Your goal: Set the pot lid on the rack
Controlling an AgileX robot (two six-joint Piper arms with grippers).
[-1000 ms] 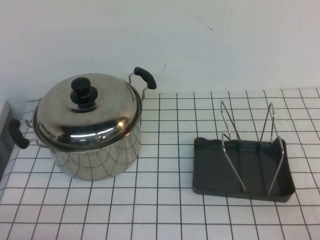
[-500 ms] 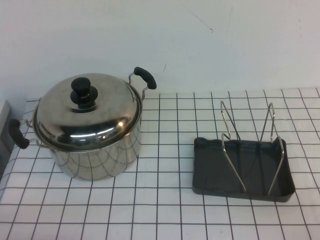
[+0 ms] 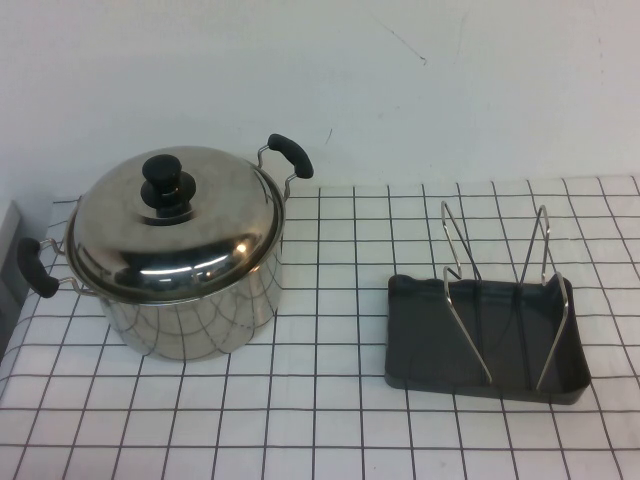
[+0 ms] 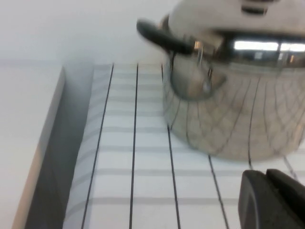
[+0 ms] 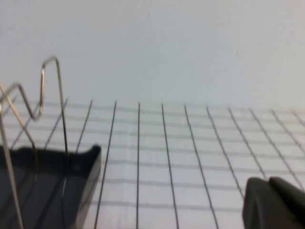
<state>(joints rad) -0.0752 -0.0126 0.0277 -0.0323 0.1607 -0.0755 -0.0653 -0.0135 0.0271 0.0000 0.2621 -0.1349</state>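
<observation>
The shiny domed pot lid [image 3: 190, 235] with a black knob [image 3: 165, 184] sits on the steel pot [image 3: 195, 315] at the left of the table. The pot also shows in the left wrist view [image 4: 238, 114], with one black handle [image 4: 159, 37]. The rack [image 3: 485, 335], a dark grey tray with two silver wire loops, stands at the right and is empty; part of it shows in the right wrist view [image 5: 47, 186]. My left gripper [image 4: 266, 179] is shut and empty, high over the cloth near the pot. My right gripper [image 5: 268, 185] is shut and empty, beside the rack. Neither gripper shows in the high view.
A white cloth with a black grid [image 3: 330, 300] covers the table. A white wall [image 3: 400, 80] rises behind it. A grey edge [image 3: 8, 270] runs along the table's left side, also in the left wrist view [image 4: 62, 157].
</observation>
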